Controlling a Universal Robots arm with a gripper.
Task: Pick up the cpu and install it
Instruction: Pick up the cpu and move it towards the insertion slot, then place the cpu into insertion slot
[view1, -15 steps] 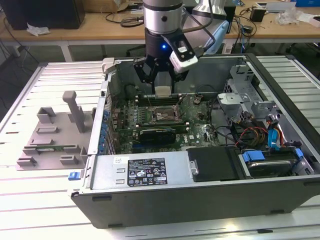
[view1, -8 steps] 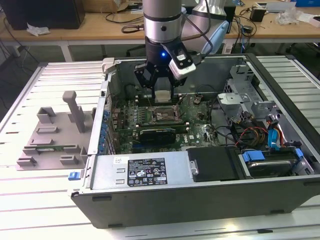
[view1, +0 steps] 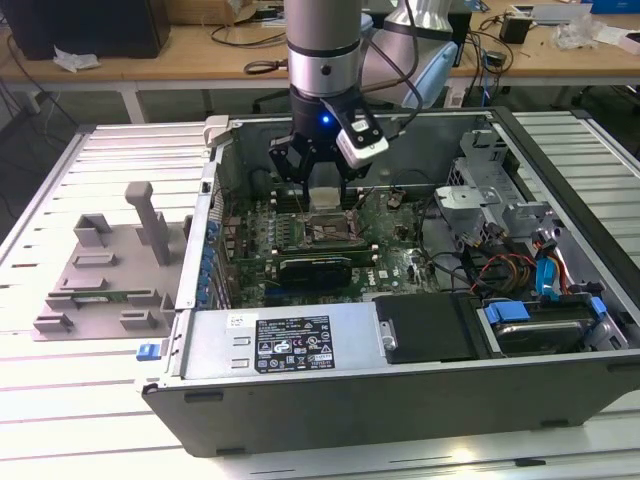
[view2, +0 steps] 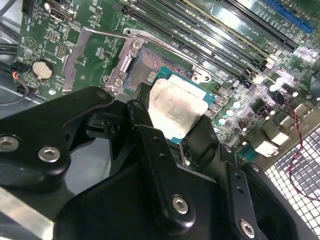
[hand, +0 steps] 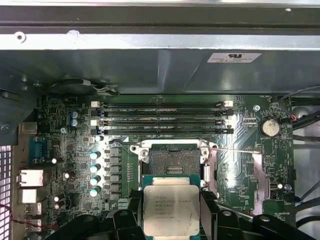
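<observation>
My gripper (view1: 322, 188) hangs inside the open computer case (view1: 400, 400), shut on the cpu (view1: 325, 190), a small square chip with a silver-white top. In both wrist views the cpu (hand: 171, 210) (view2: 175, 107) sits between my black fingers (hand: 207, 207) (view2: 145, 127), held by two opposite edges. It hovers just above the motherboard, beside the dark open socket (hand: 172, 161) (view2: 150, 67), and overlaps the socket's near edge in the first wrist view. The socket's metal frame (hand: 260, 170) is swung open to one side.
Memory slots (hand: 162, 117) run between the socket and the case wall (hand: 150, 65). A grey fixture tray (view1: 100, 270) with upright posts lies outside the case on the exterior view's left. The power supply (view1: 290, 342), drive bay (view1: 540, 325) and cables (view1: 500, 270) fill the case's near and right parts.
</observation>
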